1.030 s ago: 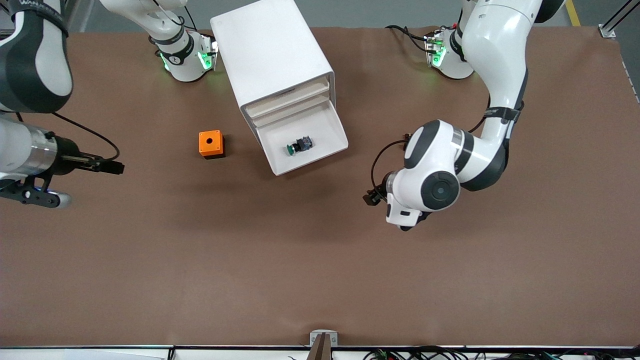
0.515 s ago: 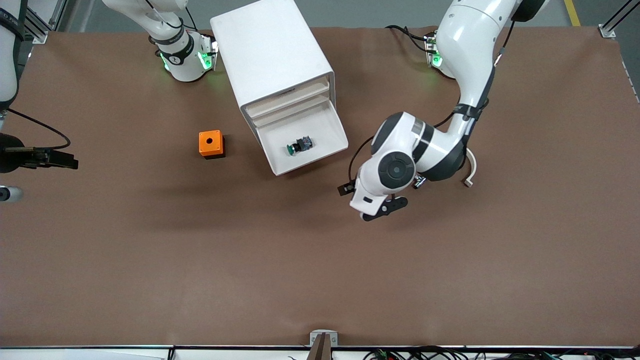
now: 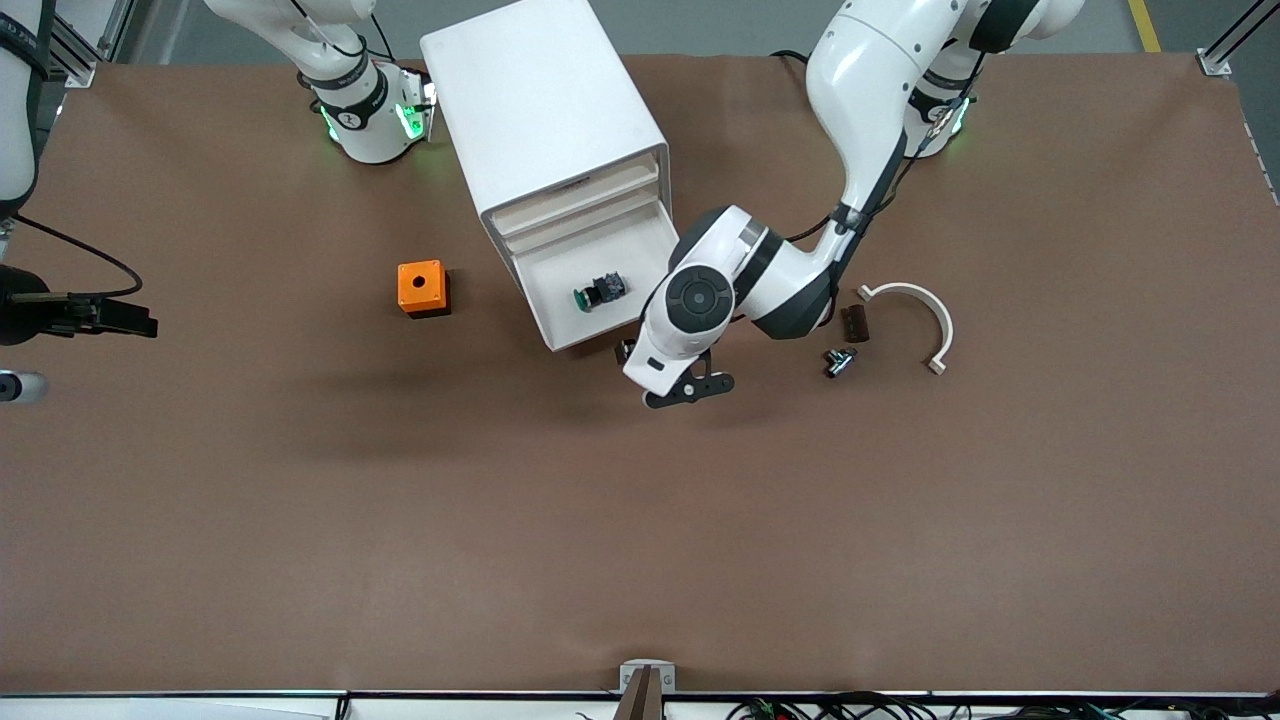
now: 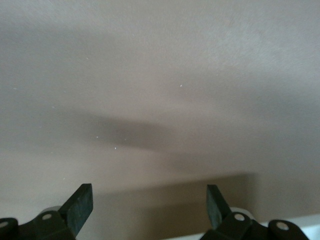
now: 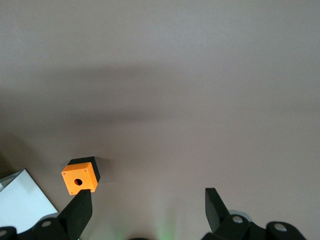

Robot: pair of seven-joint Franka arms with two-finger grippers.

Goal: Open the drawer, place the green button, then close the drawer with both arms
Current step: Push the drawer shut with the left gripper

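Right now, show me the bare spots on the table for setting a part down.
Free: the table nearer the camera than the orange box and left gripper. Crowded: around the open drawer holding the button, and beside the curved bracket.

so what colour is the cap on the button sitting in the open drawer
Green, on a black-and-blue body. The button in the drawer shows best in the front view.

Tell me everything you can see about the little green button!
The button is tiny, with a round green cap and a black-and-blue body. It lies on its side in the open white drawer, pulled out of the cabinet, cap toward the right arm's end of the table. Nothing holds it.
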